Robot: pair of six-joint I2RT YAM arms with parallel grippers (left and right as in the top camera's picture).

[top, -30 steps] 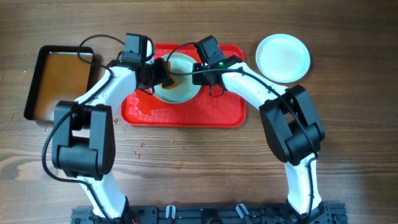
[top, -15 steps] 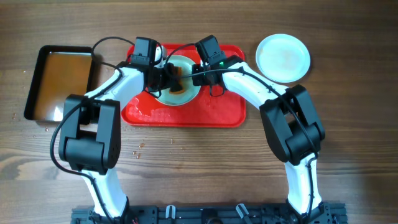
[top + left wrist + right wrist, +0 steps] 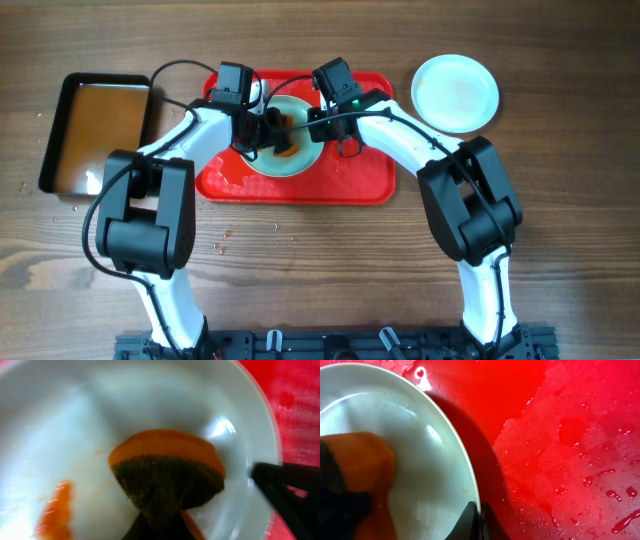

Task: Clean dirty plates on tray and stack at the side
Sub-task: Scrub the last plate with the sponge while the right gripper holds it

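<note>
Pressing an orange foam sponge with a dark scouring face (image 3: 167, 472) onto a pale mint-white glossy round plate (image 3: 305, 160), close to the plate's centre. Noting left pincer (image 3: 268, 130) clamped tight on the sponge, reaching in from the plate's left side; fingers visible only as a dark blur at the bottom edge of the left wrist view. Noting right pincer (image 3: 479, 517) nipped closed on the plate's right rim, fingertips almost together with the thin edge between them. Locating this plate on the large red rectangular plastic tray (image 3: 360, 175), in its upper middle part. Recording a dark shadow on the tray under the gripped rim; cannot tell whether that edge is raised. Recording an orange sauce smear (image 3: 55, 510) on the plate's inner surface, beside the sponge and apart from it. Logging tray surface as textured and wet, with water droplets (image 3: 612, 492) scattered to the right of the plate. Locating a second mint-white round plate (image 3: 455, 93) on the brown wooden bench (image 3: 320, 270), off the tray, just past its upper right corner and not touching it. Locating a black rectangular pan of brownish water (image 3: 100, 130) on the bench left of the tray, near it but apart.
</note>
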